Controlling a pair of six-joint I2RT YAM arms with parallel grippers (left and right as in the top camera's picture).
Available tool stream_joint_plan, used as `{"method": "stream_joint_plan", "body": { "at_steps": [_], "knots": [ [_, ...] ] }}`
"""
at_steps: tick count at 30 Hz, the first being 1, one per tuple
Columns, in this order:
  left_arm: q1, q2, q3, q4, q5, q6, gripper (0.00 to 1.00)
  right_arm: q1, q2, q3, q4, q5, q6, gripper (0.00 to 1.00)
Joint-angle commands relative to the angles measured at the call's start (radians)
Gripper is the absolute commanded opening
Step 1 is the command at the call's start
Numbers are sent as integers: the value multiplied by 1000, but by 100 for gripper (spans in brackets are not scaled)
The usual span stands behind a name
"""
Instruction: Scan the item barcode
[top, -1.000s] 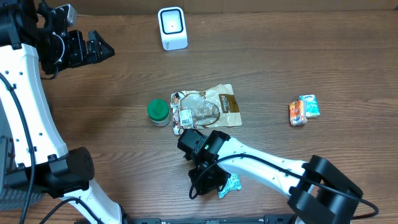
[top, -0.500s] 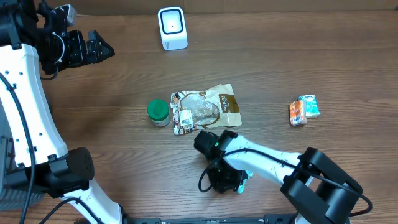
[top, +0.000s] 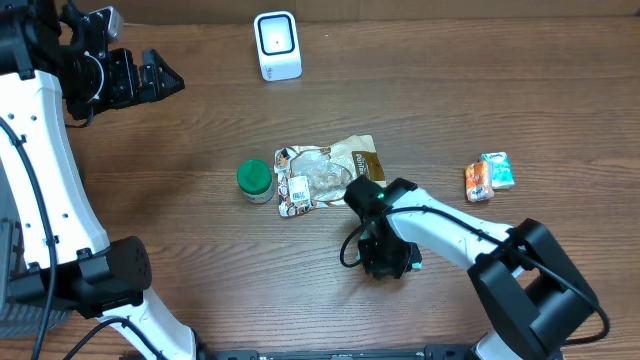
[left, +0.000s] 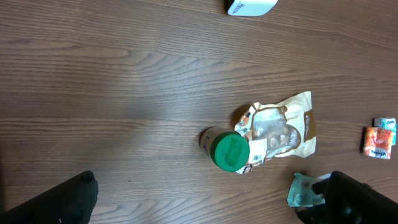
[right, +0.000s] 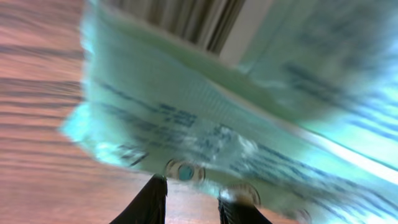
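Observation:
A teal packet fills the right wrist view (right: 249, 99), blurred, with print on it. My right gripper (right: 196, 202) is part open at its lower edge, and both dark fingertips (right: 152, 199) show below it. From overhead the right gripper (top: 385, 258) covers most of the packet, and only a teal corner (top: 412, 263) shows. The left wrist view shows the teal packet (left: 303, 190) low on the right. A white scanner (top: 277, 45) stands at the table's far edge. My left gripper (top: 160, 78) hangs open, high at the far left, with nothing in it.
A green-lidded jar (top: 255, 180) and a clear-and-brown snack pouch (top: 330, 172) lie mid-table, just beyond the right gripper. Two small packs, one orange and one teal (top: 488, 176), lie at the right. Bare wood lies between the pouch and the scanner.
The right gripper has pushed the teal packet to the right and slightly away from the front edge, turning as it went. The left arm has stayed still.

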Motion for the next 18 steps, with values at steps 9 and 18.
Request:
{"method": "stream_joint_plan", "body": {
  "at_steps": [9,18],
  "knots": [
    [-7,-6,10,-2,-5,19,100,-327,-245,78,-63,-78,-125,53],
    [-7,-6,10,-2,-6,19,100,-531,-213,-117,107,-259,-209,59]
  ]
}}
